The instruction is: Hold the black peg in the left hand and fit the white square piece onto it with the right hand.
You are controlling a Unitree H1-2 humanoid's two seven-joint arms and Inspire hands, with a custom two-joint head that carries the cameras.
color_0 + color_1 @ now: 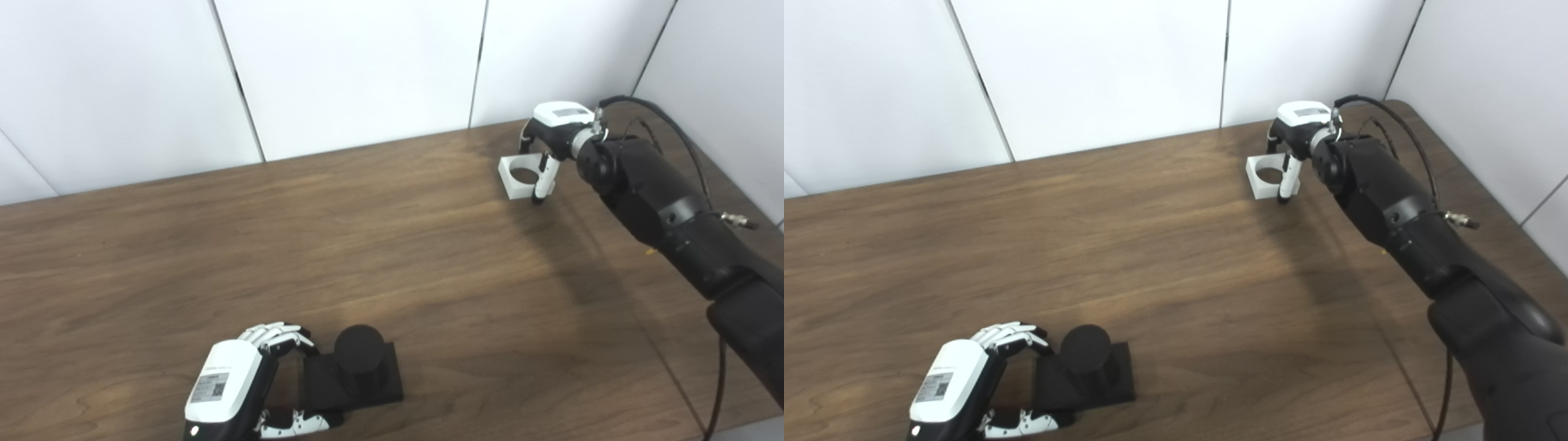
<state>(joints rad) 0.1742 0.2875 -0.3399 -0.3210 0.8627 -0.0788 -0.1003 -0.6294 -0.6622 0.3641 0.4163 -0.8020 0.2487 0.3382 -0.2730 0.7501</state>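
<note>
left hand (236, 383) fingers clamped on black peg (358, 367), right hand (551, 131) fingers gripping white square piece (520, 176), hand labels unreadable

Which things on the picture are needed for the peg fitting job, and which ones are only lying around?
Belong to the job:
black peg on its square base
white square piece with round hole
left robot hand
right robot hand

Just there:
wooden table
white wall panels
No loose clutter shows.

Bright, even light; soft shadow on the table (429, 245) under the right arm; sharp focus.
</note>
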